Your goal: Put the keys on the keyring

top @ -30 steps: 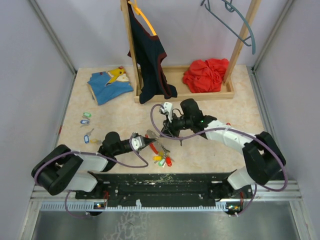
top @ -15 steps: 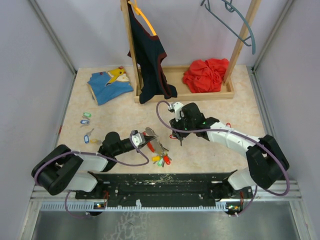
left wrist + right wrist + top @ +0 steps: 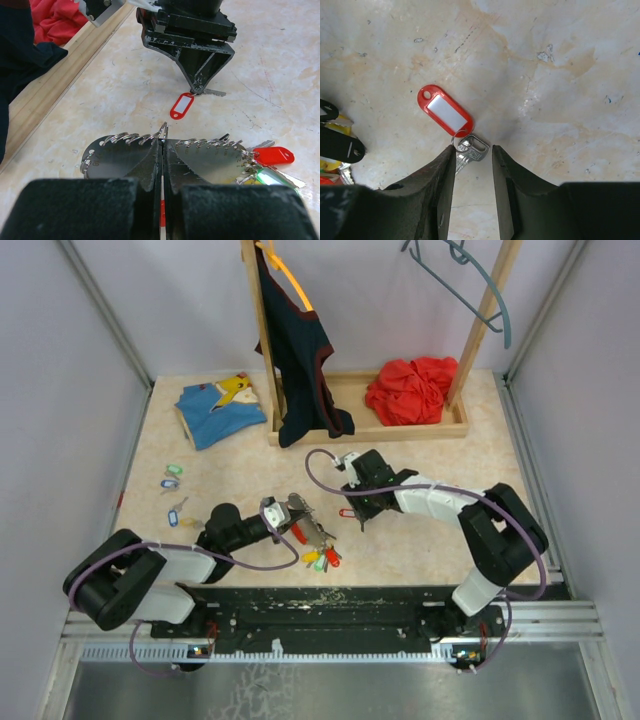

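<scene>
The red-tagged key lies flat on the marble-patterned table, right under the right claw. Its silver head sits in the gap between the two fingertips. Its red tag reaches out ahead of the tips and to one side, with the long axis slanting across the line along which the jaws close. The short blade angles back toward one finger and may slip just under it; the wrist view is too tight to be sure. The right claw stands part-way spread, straddling the head, and it is not pinching anything. The right arm is clearly the nearer one.

The left claw faces it from close by, fingers pressed together on the wire of the keyring. The ring's coils spread out to either side beyond the fingertips. A bunch of tagged keys already hangs off the ring to one side.

Closing on the head would need the jaws to meet its side edges rather than the slanting tag. A few loose tagged keys lie well beyond the left claw.
</scene>
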